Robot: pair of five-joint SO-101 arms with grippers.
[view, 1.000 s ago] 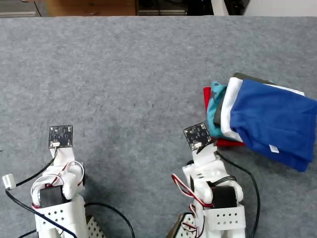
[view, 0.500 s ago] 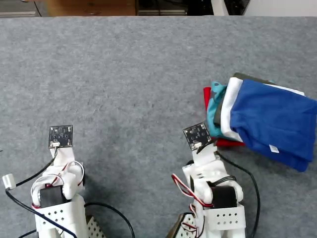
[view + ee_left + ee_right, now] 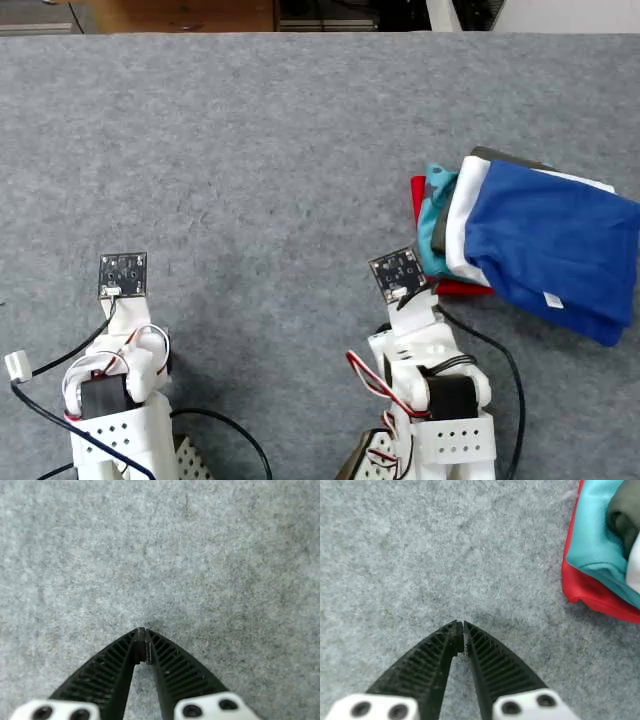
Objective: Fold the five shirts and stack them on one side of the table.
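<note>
Left tool [image 3: 141,639] and right tool [image 3: 460,632], ribbed black wedges, are pinched together over the fuzzy grey table [image 3: 250,150].

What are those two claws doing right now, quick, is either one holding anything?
Left claw: closed, holding nothing.
Right claw: closed, holding nothing.
</note>
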